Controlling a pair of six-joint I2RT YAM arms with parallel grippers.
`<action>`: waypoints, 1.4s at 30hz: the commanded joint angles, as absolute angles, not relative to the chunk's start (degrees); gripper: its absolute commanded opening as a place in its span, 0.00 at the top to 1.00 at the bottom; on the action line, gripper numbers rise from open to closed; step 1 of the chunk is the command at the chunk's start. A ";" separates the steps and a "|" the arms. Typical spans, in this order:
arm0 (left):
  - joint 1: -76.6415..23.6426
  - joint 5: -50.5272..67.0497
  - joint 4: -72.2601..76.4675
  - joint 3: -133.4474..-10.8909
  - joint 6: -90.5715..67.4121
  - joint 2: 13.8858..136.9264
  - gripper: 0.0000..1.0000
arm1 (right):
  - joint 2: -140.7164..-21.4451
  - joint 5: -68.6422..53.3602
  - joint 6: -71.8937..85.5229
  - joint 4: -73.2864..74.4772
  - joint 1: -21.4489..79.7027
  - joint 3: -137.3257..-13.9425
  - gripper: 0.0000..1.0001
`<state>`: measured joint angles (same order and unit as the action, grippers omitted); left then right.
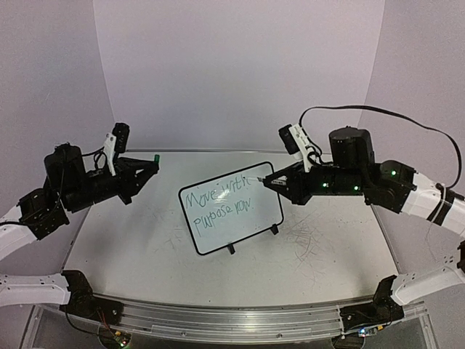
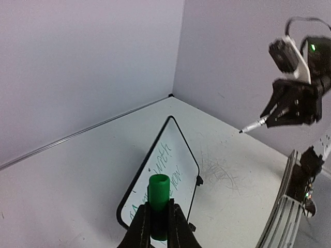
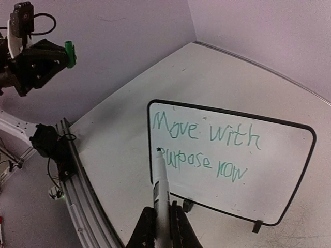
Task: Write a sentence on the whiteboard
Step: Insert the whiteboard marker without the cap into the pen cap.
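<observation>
Clamping marker [image 3: 159, 178] in right gripper [image 3: 162, 216], hovering by 2 o'clock corner of whiteboard [image 1: 221, 231]; pinching cap [image 2: 159, 188] in left gripper [image 2: 159, 213]. Looking like wrapping up writing, probably needing recapping next.

- whiteboard [image 3: 282, 170]: green handwriting in two lines, in a loose, uneven hand.
- Top line reads "Move with".
- Bottom line reads "purpose now"; its first letter is partly covered in the right wrist view.
- The top view shows the same words, smaller and fainter.
</observation>
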<state>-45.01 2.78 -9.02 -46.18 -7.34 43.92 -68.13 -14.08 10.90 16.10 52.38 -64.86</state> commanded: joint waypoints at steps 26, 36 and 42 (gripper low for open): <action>-64.42 -13.45 -2.28 -42.97 39.43 56.35 1.00 | -89.01 -26.49 17.59 30.94 57.90 -91.05 1.00; -64.56 -13.41 -1.97 -42.69 39.16 55.69 1.00 | -91.77 -26.62 17.71 31.82 57.90 -93.46 1.00; -64.57 -13.04 -1.71 -42.53 38.91 55.37 1.00 | -92.88 -26.02 17.97 32.01 57.92 -94.47 1.00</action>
